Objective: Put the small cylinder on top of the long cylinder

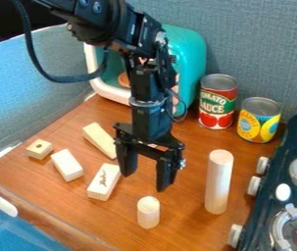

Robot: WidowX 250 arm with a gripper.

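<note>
Black end effector (pixel 145 180) hangs over the tabletop (pixel 185 223) near the small cylinder (pixel 148 213), its two fingers well apart.

Wooden table (pixel 186 220) with blocks (pixel 67 165), cylinders (pixel 218 182), cans (pixel 218 100), teal box (pixel 191 54), stove (pixel 282 166)

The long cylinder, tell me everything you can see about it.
The long cylinder is a plain, pale rod, apparently wood, with a flat round top. It stands upright on the brown tabletop, its upper end bare. In the camera view it sits between the small cylinder and the toy stove, nearer the camera than the two cans. Only the tabletop touches it; the open gripper hangs apart from it.
</note>
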